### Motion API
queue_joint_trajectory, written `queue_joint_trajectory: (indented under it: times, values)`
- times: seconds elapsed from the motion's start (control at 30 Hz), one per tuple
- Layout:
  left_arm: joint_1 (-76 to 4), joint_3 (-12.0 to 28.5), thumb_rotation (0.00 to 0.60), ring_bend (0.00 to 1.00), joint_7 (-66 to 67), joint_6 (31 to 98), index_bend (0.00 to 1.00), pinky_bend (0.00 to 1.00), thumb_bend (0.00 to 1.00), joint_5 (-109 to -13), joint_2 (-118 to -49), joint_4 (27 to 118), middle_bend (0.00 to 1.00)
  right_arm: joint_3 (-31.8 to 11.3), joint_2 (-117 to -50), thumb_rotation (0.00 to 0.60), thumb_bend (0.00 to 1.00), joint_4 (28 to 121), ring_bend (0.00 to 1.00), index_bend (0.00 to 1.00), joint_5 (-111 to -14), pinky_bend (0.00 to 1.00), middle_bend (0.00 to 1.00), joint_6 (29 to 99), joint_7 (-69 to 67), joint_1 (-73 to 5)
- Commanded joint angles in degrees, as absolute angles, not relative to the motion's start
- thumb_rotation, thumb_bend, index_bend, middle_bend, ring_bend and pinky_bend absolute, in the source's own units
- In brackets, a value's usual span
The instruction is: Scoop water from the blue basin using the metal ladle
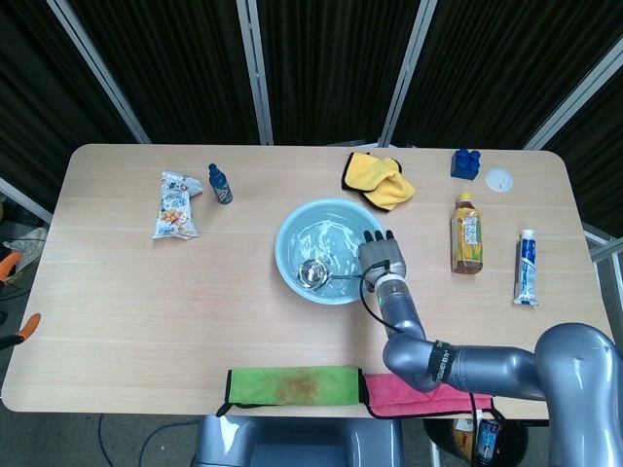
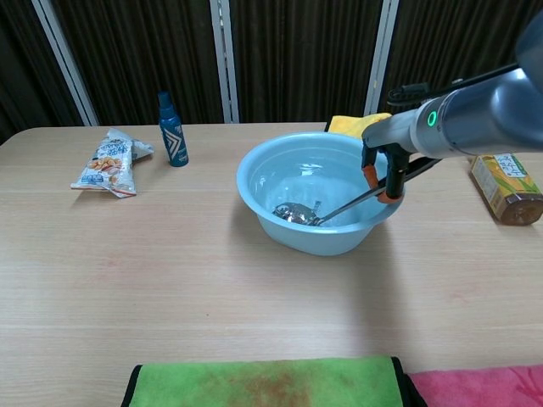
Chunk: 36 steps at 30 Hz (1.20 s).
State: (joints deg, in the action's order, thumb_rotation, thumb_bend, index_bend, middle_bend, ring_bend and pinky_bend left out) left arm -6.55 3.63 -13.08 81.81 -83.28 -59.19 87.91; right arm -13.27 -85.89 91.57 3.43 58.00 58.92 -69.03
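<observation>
A light blue basin with water stands mid-table. The metal ladle lies with its bowl down in the water at the basin's near side, and its handle slants up to the right over the rim. My right hand grips the handle's end just above the basin's right rim, fingers wrapped round it. The water around the ladle is rippled. My left hand shows only at the head view's left edge.
A yellow cloth lies behind the basin. A tea bottle and a tube lie right. A blue spray bottle and snack bag sit left. Green and pink towels line the near edge.
</observation>
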Motion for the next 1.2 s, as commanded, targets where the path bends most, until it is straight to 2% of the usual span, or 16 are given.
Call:
queue_joint_trajectory:
  times: [0.03,0.3,0.67,1.2]
  values:
    - [-6.44,3.45,0.600,0.00,-13.39,82.15,0.03,0.00,0.31,-83.81,-59.08,88.02,0.00,-14.34,-83.61,0.600,0.63,94.59,0.00,0.70,3.75,0.00,0.04,59.14,58.29,-69.11]
    - [-6.30,2.91,0.600,0.00,-13.69,82.77,0.02,0.00,0.31,-85.25,-59.03,88.17,0.00,-16.78,-77.62,0.600,0.63,99.97,0.00,0.71,7.43,0.00,0.04,60.17,57.63,-69.59]
    - [-6.05,2.51,0.600,0.00,-14.01,83.08,0.03,0.00,0.30,-85.75,-58.85,88.45,0.00,-18.94,-71.78,0.600,0.63,101.67,0.00,0.71,13.37,0.00,0.05,58.61,58.20,-71.05]
    - [-5.78,2.45,0.600,0.00,-12.15,83.74,0.02,0.00,0.30,-85.85,-59.17,89.31,0.00,-19.16,-64.39,0.600,0.63,105.67,0.00,0.71,18.55,0.00,0.05,58.22,58.77,-72.05]
